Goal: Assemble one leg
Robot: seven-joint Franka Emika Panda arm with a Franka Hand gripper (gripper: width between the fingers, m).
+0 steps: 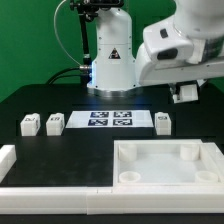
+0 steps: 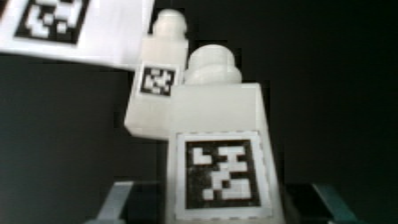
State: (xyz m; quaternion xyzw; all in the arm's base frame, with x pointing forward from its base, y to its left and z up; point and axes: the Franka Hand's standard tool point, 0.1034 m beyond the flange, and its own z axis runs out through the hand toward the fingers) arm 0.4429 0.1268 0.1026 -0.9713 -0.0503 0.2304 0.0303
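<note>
My gripper [image 1: 186, 95] hangs above the table at the exterior view's right, shut on a white stubby leg [image 2: 221, 120]. In the wrist view the leg stands between my fingers [image 2: 135, 196], its square tag facing the camera and its round peg pointing away. The gripper [image 2: 222, 198] grips it at both sides. A second leg [image 2: 159, 78] lies on the black table beyond it; it also shows in the exterior view [image 1: 162, 122]. Two more legs [image 1: 30, 124] [image 1: 55, 122] sit at the exterior view's left.
The marker board [image 1: 110, 120] lies between the legs and shows in the wrist view [image 2: 54, 30]. The large white tray-like piece with round corner sockets [image 1: 150, 150] lies at the front right. A white L-shaped rail [image 1: 40, 190] runs along the front left. The robot base [image 1: 110, 60] stands behind.
</note>
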